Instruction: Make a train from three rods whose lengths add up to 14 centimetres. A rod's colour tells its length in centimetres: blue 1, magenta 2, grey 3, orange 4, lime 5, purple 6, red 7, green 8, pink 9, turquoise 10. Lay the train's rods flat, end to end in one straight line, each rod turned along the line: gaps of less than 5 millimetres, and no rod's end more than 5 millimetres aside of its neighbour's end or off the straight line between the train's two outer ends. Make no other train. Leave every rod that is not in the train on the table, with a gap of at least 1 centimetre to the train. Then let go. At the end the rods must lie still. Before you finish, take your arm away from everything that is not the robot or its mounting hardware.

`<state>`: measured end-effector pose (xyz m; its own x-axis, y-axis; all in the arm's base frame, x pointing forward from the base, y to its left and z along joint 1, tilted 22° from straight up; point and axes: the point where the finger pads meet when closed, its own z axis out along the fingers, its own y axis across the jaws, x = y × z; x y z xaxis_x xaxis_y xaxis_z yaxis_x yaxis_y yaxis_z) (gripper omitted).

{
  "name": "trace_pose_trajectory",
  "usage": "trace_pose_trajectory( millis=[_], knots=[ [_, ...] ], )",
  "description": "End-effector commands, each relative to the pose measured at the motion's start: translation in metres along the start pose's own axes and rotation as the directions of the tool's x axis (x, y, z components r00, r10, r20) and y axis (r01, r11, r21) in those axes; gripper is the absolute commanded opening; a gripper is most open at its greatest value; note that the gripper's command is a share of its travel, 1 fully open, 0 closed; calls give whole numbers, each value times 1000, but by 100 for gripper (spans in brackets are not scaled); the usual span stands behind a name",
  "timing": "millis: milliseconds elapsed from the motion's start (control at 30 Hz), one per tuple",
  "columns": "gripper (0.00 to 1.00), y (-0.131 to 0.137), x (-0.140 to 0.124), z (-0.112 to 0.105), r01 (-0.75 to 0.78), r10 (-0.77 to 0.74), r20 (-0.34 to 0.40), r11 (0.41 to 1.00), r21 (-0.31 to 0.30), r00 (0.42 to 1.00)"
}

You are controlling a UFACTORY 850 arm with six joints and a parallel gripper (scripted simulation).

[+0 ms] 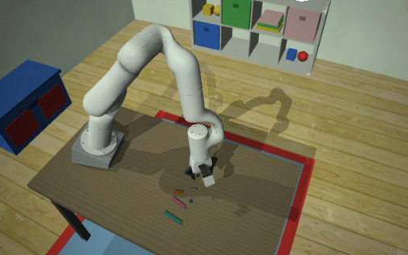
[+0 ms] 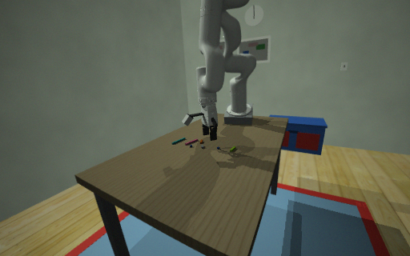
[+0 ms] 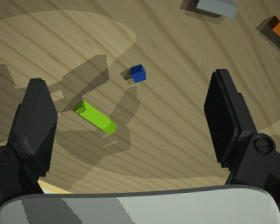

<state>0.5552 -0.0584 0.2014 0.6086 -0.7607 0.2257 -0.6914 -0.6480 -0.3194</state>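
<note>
Top view: the white arm bends over the wooden table [image 1: 97, 207], its gripper [image 1: 201, 173] hanging above a loose scatter of rods.
Below the gripper lie an orange rod [image 1: 178, 192] and a grey rod [image 1: 193, 190] near each other, then a pink rod [image 1: 178, 202] with a blue rod [image 1: 191, 201] just beside it, and a turquoise rod [image 1: 173, 217] nearest the table's front edge. Exterior view: the gripper [image 2: 210, 132] hovers above the table, with the turquoise rod [image 2: 178, 141], pink rod [image 2: 191, 142] and orange rod [image 2: 202, 141] on one side of it, and a lime rod [image 2: 233, 149] apart on the other. Wrist view: the two black fingers stand spread to their full width with nothing between them; the lime rod [image 3: 95, 116] and a blue rod [image 3: 138, 74] lie flat on the wood below them, the grey rod [image 3: 216, 4] and orange rod [image 3: 279, 31] farther off.
</note>
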Motion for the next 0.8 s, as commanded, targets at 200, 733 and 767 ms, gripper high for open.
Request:
trace_pose_trajectory(
  millis=[200, 733, 767],
  knots=[
    [100, -8, -13, 4, -100, 100, -4, 995, -28, 995],
    [100, -8, -13, 4, -100, 100, -4, 995, -28, 995],
    [100, -8, -13, 4, -100, 100, -4, 995, -28, 995]
  ],
)
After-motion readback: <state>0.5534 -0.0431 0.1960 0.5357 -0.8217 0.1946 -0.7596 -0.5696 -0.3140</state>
